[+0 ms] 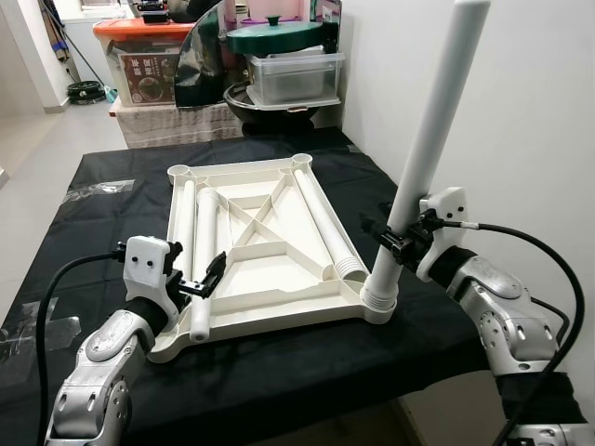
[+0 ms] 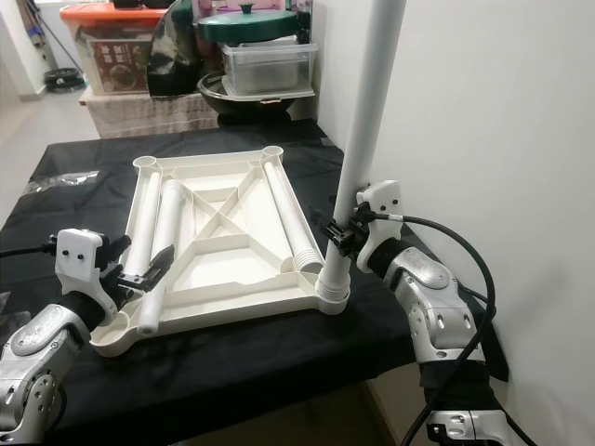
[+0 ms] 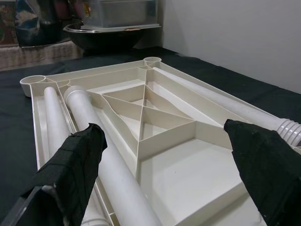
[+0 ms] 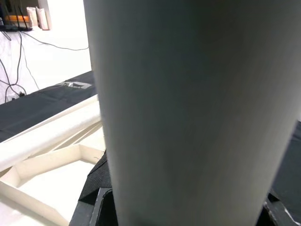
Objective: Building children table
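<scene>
A white plastic tabletop (image 1: 279, 311) lies upside down on the black-covered table. One white leg (image 1: 428, 139) stands upright in its near right corner socket, and my right gripper (image 1: 395, 243) is shut on that leg low down; the leg (image 4: 188, 94) looms close in the right wrist view. Three more legs lie inside the tabletop: two along the left side (image 1: 204, 246) and one along the right (image 1: 321, 218). My left gripper (image 1: 204, 277) is open at the near left corner, just above the near end of a loose leg (image 3: 103, 150). One of its fingers (image 3: 75, 165) hangs over that leg.
A white wall runs close along the right of the table. Behind the table stand storage boxes (image 1: 144, 60), a clear tub (image 1: 293, 79) and a green lid (image 1: 274, 37). The black cloth's front edge (image 1: 307, 390) is right before me, with floor to the left.
</scene>
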